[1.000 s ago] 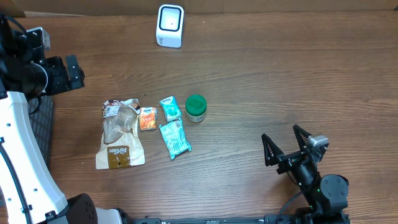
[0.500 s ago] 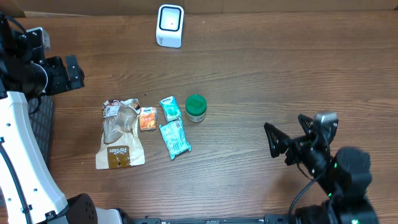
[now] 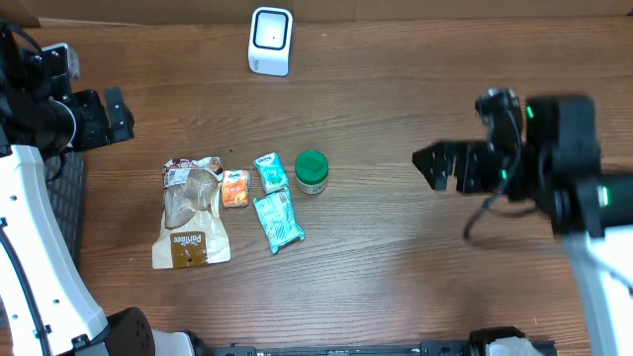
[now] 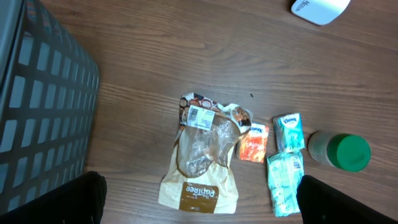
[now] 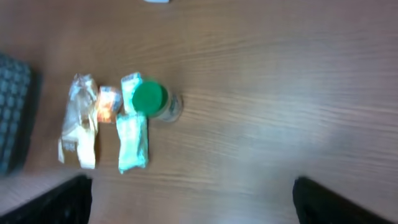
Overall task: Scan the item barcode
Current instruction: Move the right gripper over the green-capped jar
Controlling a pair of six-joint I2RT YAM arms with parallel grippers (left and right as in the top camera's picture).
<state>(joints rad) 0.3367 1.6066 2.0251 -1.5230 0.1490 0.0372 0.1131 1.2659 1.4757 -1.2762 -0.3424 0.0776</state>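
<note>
Overhead view shows both grippers spread wide and empty. The right gripper (image 3: 435,166) hangs over bare table (image 3: 396,277), right of the goods. The left gripper (image 3: 117,117) sits at the far left, near the basket (image 4: 37,106).

The step in hand, I judge, is the reach for one item, though which one I cannot tell. All lie in a close cluster mid-table, well apart from the scanner (image 3: 270,41) at the far edge. To do it well, straddle a single piece across its narrow side, clear of its neighbours, and leave its printed label free to face the scanner.

Counted:
- one basket
- one brown snack bag (image 3: 190,222)
- one scanner
- two teal packets, the longer teal packet (image 3: 278,219) nearer than the shorter teal packet (image 3: 270,172)
- one green-lidded jar (image 3: 312,171)
- one orange sachet (image 3: 235,188)
</note>
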